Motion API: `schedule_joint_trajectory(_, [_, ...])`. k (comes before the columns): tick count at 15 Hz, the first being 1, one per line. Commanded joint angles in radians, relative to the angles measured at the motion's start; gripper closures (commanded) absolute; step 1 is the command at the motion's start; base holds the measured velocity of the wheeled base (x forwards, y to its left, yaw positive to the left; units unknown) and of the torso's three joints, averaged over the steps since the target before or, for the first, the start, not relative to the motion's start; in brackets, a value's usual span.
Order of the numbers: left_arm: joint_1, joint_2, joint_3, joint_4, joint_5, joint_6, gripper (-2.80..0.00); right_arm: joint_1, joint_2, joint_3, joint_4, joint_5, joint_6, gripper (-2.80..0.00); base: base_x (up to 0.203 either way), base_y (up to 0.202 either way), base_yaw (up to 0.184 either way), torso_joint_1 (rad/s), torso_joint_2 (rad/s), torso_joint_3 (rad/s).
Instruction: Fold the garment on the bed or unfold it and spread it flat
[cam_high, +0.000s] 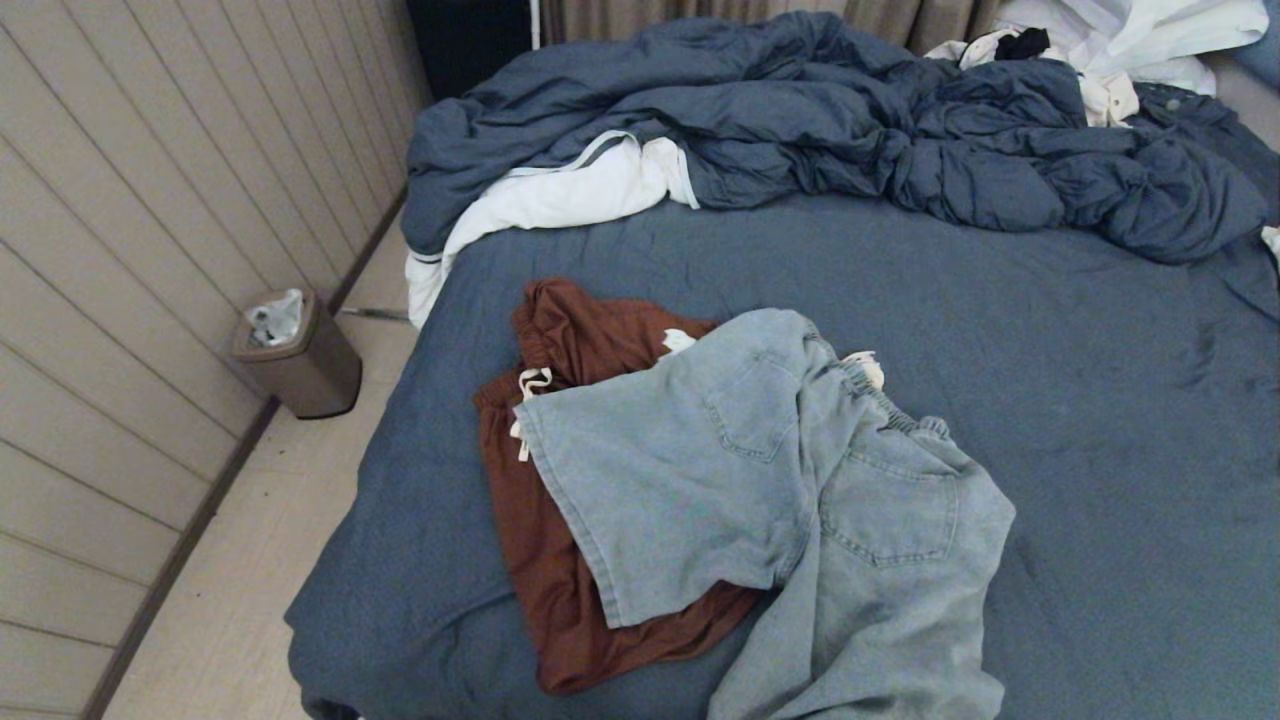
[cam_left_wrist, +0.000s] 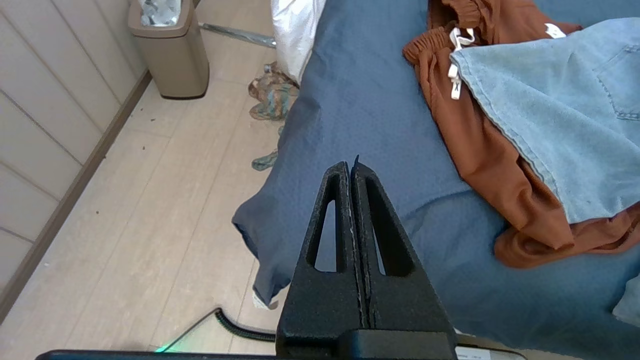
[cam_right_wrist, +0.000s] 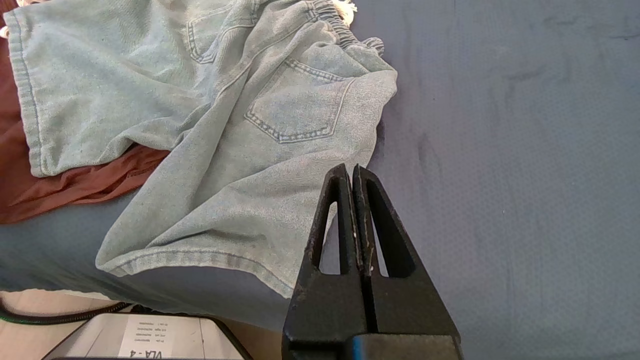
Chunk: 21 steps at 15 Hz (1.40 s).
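Nearest, both arms sit parked at the foot edge of the bed (cam_high: 1100, 420), neither reaching over the clothes. The left tool (cam_left_wrist: 351, 167) has its two black wedge-shaped fingers pressed together, holding nothing, and hangs above the bed's corner where the slate-blue sheet drops to the pale plank floor (cam_left_wrist: 125, 200). The right tool (cam_right_wrist: 352, 170) is likewise closed and empty, above bare sheet just beside the hem of a pale blue denim pair of shorts (cam_high: 780, 500).

In the head view those denim shorts lie crumpled at about 6 o'clock, back pockets up, one leg spread toward 9 o'clock and the other running off toward the near edge. They rest partly on top of a rust-brown soft fabric pair of shorts (cam_high: 560, 430) with an elastic waist and a white drawstring; the brown cloth shows at 9 and 7 o'clock of the denim.

Beyond them, open wrinkled sheet stretches to 3 o'clock. At 12 o'clock a puffy slate-blue duvet with white lining (cam_high: 800, 130) is heaped across the head of the bed, its white underside turned out at 11 o'clock. White and dark crumpled clothes (cam_high: 1100, 40) lie at 1 o'clock behind it.

On the floor at 9 o'clock, against the panelled wall, stands a small taupe bin with a white liner (cam_high: 298, 352). A patterned rag (cam_left_wrist: 272, 95) lies beside the bed, seen from the left wrist.
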Motion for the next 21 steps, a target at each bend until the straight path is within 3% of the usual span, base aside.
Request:
schedule_joint_trajectory(1, [0.0,0.001,0.0,0.0,0.0,0.0,0.0,0.001,0.0,0.0,0.0,0.001,-0.001,0.0,0.0,0.0,0.0,0.0,0.0,0.0])
schedule_joint_trajectory(21, [0.002,0.0,0.0,0.0,0.0,0.0,0.0,0.001,0.0,0.0,0.0,0.001,-0.001,0.0,0.0,0.0,0.0,0.0,0.0,0.0])
